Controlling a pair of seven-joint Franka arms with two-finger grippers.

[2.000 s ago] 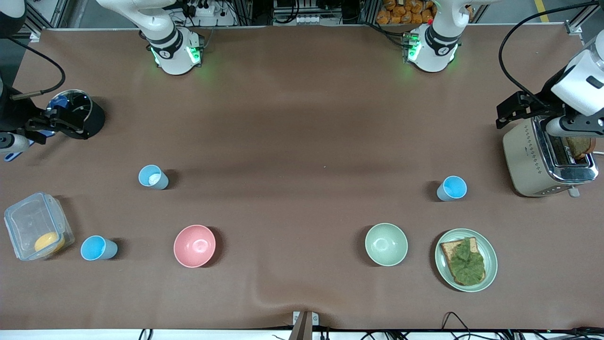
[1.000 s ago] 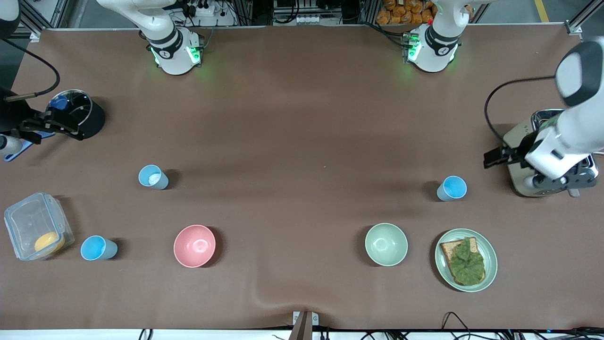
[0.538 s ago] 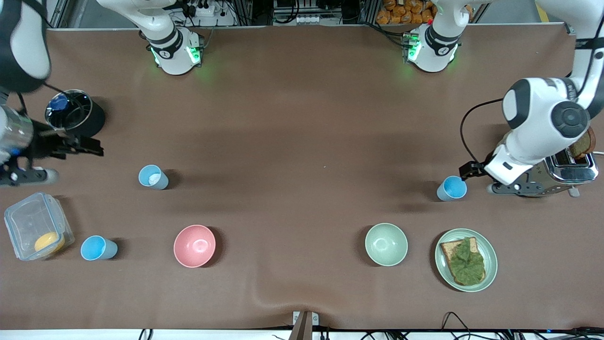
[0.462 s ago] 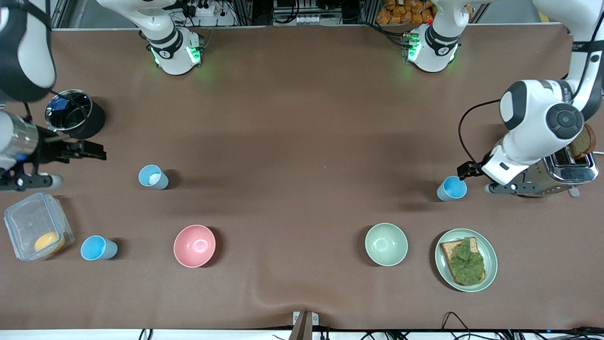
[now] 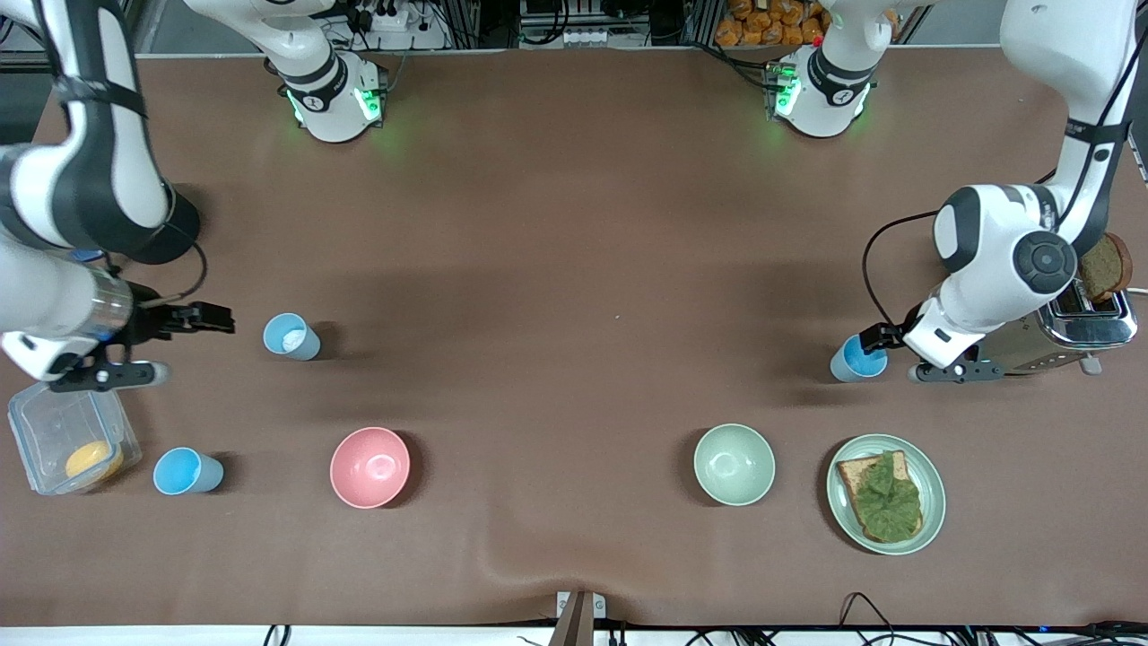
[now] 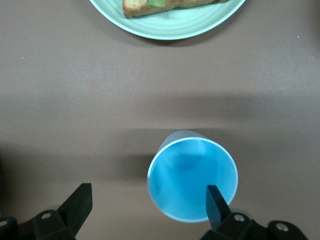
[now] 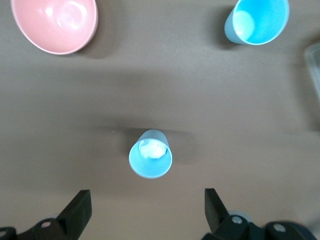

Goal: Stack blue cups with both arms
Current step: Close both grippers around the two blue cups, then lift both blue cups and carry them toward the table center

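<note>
Three blue cups stand upright on the brown table. One (image 5: 858, 359) is toward the left arm's end, beside the toaster. My left gripper (image 5: 873, 339) is open just over it. In the left wrist view one finger (image 6: 217, 202) overlaps this cup's (image 6: 192, 182) mouth and the other is off over bare table. A second cup (image 5: 291, 336), with a white bit inside, is toward the right arm's end. My right gripper (image 5: 213, 317) is open beside it and apart from it (image 7: 150, 154). A third cup (image 5: 186, 472) is nearer the front camera and shows in the right wrist view (image 7: 260, 20).
A pink bowl (image 5: 369, 467) and a pale green bowl (image 5: 734, 464) sit nearer the front camera. A green plate (image 5: 928, 489) holds toast with lettuce. A toaster (image 5: 1067, 332) with toast is beside the left arm. A clear box (image 5: 54, 422) holds something orange.
Both arms swung in from the table's ends. My left gripper came from the toaster to the cup beside it. My right gripper came from the black pot toward the cup with the white bit.
</note>
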